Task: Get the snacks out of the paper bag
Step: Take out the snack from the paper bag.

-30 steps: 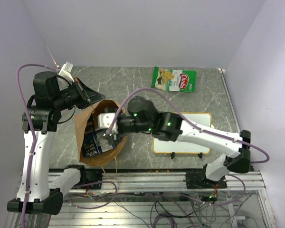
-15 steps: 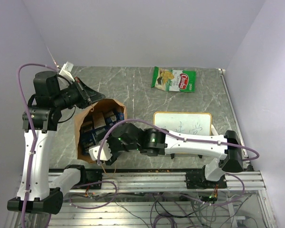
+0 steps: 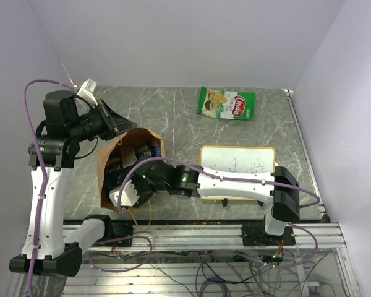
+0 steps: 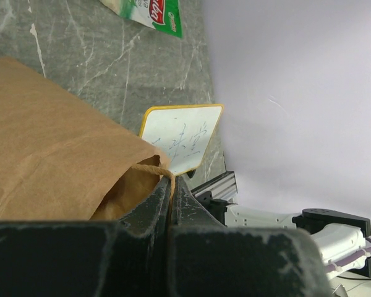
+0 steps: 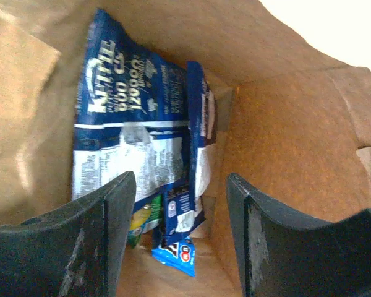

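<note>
Where the grey marbled bench (image 3: 173,117) runs toward its near-left corner, the paper bag (image 3: 149,137) stands with its mouth open upward: tall brown kraft, creased along its sides, a thin tan string handle (image 4: 153,167) looping over the rim. It is far bigger than anything inside it.

The left gripper (image 4: 171,183) is clenched on the string handle just above the far-left rim of the bag, only the string caught between its dark fingers. The right arm reaches across from the near-right side and down into the mouth. The right gripper (image 5: 180,179) hangs inside with its jaws apart, grasping nothing – the packets lie deeper, beyond its fingertips.

An orange-framed whiteboard (image 3: 238,162) stands propped up on its feet on the right half of the bench, nearer the near edge. At the far edge, well apart from the paper bag, a green snack bag (image 3: 226,103) with a red-and-white label lies flat.

Inside the paper bag, a large dark-blue packet (image 5: 127,133) with white lettering leans against the left wall, glossy and crumpled. A narrower blue packet (image 5: 196,124) stands on edge just beside it. Below them sit a green-and-yellow scrap of wrapper (image 5: 143,221) and a small bright-blue pouch (image 5: 174,253) – the smallest, at the bottom.
</note>
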Robot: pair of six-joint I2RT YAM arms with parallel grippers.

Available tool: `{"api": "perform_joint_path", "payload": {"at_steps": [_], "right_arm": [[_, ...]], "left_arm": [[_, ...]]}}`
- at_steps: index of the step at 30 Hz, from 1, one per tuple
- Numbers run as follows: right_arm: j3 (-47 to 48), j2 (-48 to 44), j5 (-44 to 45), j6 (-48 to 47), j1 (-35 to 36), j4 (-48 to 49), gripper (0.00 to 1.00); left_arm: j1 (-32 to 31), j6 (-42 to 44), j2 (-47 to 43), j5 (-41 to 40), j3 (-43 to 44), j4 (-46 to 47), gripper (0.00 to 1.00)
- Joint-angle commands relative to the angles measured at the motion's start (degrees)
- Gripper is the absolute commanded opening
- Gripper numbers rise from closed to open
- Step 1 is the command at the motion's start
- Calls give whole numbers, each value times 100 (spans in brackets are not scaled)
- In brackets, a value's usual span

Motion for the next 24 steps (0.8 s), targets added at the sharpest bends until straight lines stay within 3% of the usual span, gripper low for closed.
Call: {"api": "perform_joint_path", "payload": {"at_steps": [1,24], "right_arm": [[353,176,-230,-295,-246,229,59],[231,887,-122,-825,-597,712,58]], "left_arm": [[-1,362,18,38,348,-115,7],[0,495,242,35,666,-266,7]]}}
